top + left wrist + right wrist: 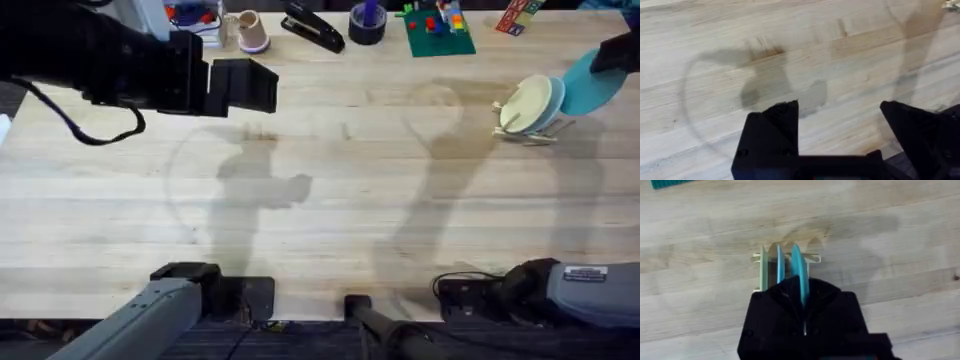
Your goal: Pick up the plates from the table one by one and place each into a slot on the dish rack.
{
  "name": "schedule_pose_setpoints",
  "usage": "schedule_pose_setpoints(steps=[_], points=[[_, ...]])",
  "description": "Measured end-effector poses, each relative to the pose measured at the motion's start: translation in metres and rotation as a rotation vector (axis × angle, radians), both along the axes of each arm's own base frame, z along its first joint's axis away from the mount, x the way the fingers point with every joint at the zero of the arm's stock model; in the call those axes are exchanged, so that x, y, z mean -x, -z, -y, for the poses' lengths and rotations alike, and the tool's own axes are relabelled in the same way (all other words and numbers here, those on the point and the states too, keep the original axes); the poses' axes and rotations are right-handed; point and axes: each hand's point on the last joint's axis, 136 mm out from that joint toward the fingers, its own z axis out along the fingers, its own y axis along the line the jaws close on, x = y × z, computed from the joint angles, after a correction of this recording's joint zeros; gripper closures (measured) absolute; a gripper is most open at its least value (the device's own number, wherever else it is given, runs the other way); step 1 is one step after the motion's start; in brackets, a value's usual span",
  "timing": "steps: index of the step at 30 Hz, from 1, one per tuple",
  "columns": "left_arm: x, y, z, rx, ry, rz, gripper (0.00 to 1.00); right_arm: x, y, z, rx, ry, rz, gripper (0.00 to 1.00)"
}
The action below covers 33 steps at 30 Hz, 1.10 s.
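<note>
At about two o'clock on the table (330,210) in the overhead view stands the dish rack (530,128), with a pale yellow plate (527,104) on edge in it and a light blue plate (556,97) just behind that. Further toward three o'clock, the turquoise plate (588,82) sits upright at the rack's far end, with the right gripper (612,55) on its upper edge at the frame's border. The left gripper (262,88) hangs at ten o'clock, well apart from the rack, above bare planks. Along twelve o'clock lie a black stapler (313,28), a dark tape roll (367,24) and a green board of small bricks (438,30).

From the left wrist, the left gripper (840,125) has its black fingers (772,135) spread wide with nothing between them, only the wooden tabletop (740,40) and its shadow beneath.

From the right wrist, the right gripper (804,311) is pinched closed on the turquoise plate (799,272), seen edge-on. That plate stands in the dish rack (812,258) beside the light blue plate (780,266) and the pale yellow plate (763,270), all three upright and parallel in neighbouring slots.
</note>
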Motion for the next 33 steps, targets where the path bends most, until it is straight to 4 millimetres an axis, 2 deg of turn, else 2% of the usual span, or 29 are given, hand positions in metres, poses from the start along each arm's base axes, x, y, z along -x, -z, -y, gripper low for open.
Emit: schedule_pose_setpoints(steps=[6, 16, 26, 33], points=[[0.0, 0.0, 0.0, 0.0, 0.0, 0.0, 0.007, -0.001, 0.004, 0.0, -0.003, -0.003, -0.009, 0.97], [0.0, 0.0, 0.0, 0.0, 0.0, 0.0, 0.007, -0.006, 0.04, 0.002, -0.052, -0.008, -0.09, 0.97], [0.0, 0.0, 0.0, 0.0, 0.0, 0.0, 0.007, -0.006, 0.041, 0.002, -0.056, -0.009, -0.093, 0.97], [0.0, 0.0, 0.0, 0.0, 0.0, 0.0, 0.006, -0.006, 0.041, 0.001, -0.058, -0.011, -0.091, 0.896]])
